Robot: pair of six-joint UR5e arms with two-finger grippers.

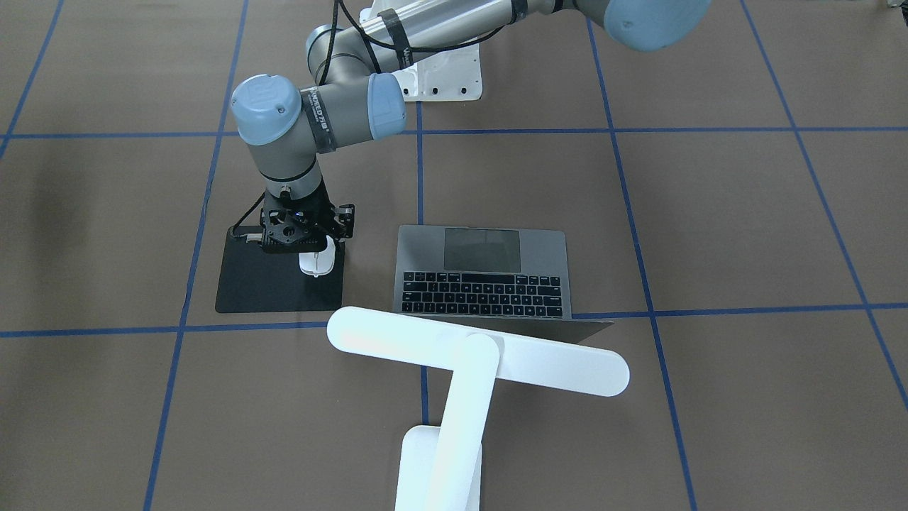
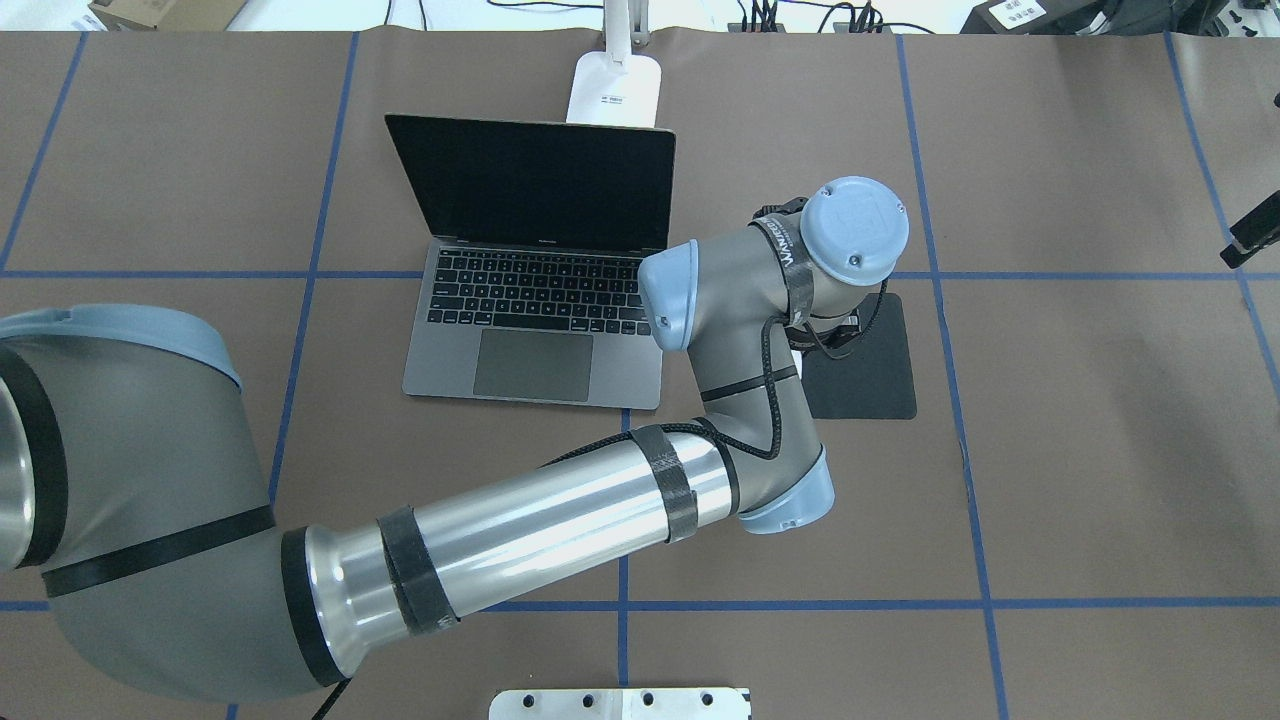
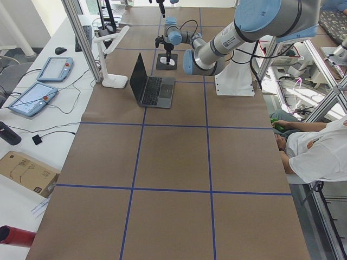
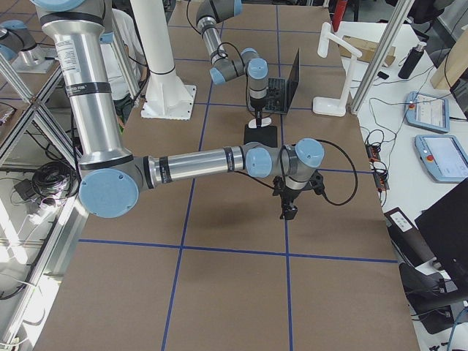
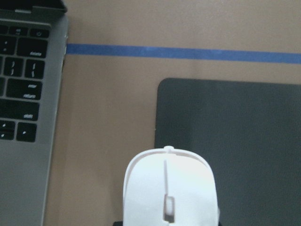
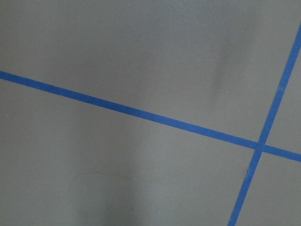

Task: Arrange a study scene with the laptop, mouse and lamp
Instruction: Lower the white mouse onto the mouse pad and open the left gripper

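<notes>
The open dark-grey laptop lies mid-table, its screen toward the white lamp; the overhead view shows the laptop and only the lamp's base. My left arm reaches across to the black mat. My left gripper points down and is shut on the white mouse. In the left wrist view the mouse is over the mat's edge nearest the laptop. Whether it touches the mat I cannot tell. My right gripper hangs over bare table far from these; whether it is open or shut I cannot tell.
The white bolted pedestal stands at the robot's side of the table. Blue tape lines cross the brown table cover. Tablets and cables lie off the table's far edge beside the lamp.
</notes>
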